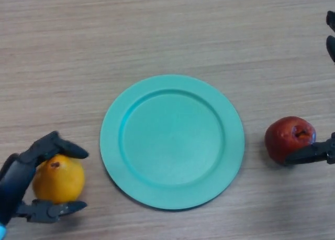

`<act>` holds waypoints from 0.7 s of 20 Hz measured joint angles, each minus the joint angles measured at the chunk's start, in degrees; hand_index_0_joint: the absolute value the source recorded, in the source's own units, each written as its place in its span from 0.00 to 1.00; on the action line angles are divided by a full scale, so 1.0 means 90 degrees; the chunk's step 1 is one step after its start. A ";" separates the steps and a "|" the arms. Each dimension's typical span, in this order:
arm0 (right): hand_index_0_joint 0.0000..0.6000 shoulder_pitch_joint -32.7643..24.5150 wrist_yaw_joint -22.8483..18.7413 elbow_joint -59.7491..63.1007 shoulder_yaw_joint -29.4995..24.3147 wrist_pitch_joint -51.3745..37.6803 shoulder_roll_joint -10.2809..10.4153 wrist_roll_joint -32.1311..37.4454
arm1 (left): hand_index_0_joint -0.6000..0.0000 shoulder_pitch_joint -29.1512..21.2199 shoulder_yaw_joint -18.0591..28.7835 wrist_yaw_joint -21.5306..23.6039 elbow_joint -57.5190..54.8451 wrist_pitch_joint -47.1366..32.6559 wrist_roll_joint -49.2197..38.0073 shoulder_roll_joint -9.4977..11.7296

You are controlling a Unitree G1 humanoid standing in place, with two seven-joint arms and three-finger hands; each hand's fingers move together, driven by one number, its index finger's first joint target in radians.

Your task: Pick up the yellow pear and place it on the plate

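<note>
The yellow pear (58, 178) sits in my left hand (21, 174) at the lower left of the table (157, 30), just beside the plate's left rim but not touching it. It is a rounded, plump fruit, deep yellow shading to orange, with a smooth, faintly glossy skin and a small dark brown spot near its top. My fingers curl over its upper side and my thumb closes in under its lower side, so I am grasping it between them. I cannot tell whether it rests on the wood or is lifted off it.

The plate (172, 93) lies flat in the middle, round, turquoise, with a smooth matte surface, a broad raised rim and a shallow flat well.

To the right of the plate, apart from it, lies a red apple (289, 139), dark red, dull-skinned, with a brownish hollow facing up. My right hand (314, 153) shows at the right edge, one black finger reaching over the apple's lower right side without touching it; that hand looks relaxed, not clenched.

The table is pale wood-grain laminate with fine horizontal streaks.
</note>
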 measured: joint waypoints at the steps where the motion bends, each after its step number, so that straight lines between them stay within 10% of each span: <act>1: 0.00 0.0002 -0.0002 0.0015 -0.0001 0.0001 0.0000 0.0001 | 0.00 0.0071 -0.0008 -0.0552 -0.0613 0.0494 -0.0287 -0.0076; 7: 0.00 0.0004 -0.0001 -0.0013 -0.0007 0.0121 0.0000 0.0422 | 0.00 -0.0748 -0.0259 -0.1758 -0.1223 0.2073 -0.0787 -0.0051; 14: 0.00 0.0034 -0.0011 -0.0027 -0.0069 0.0147 0.0003 0.0539 | 0.00 -0.3107 -0.1339 0.1233 0.2383 -0.0825 0.0864 -0.0426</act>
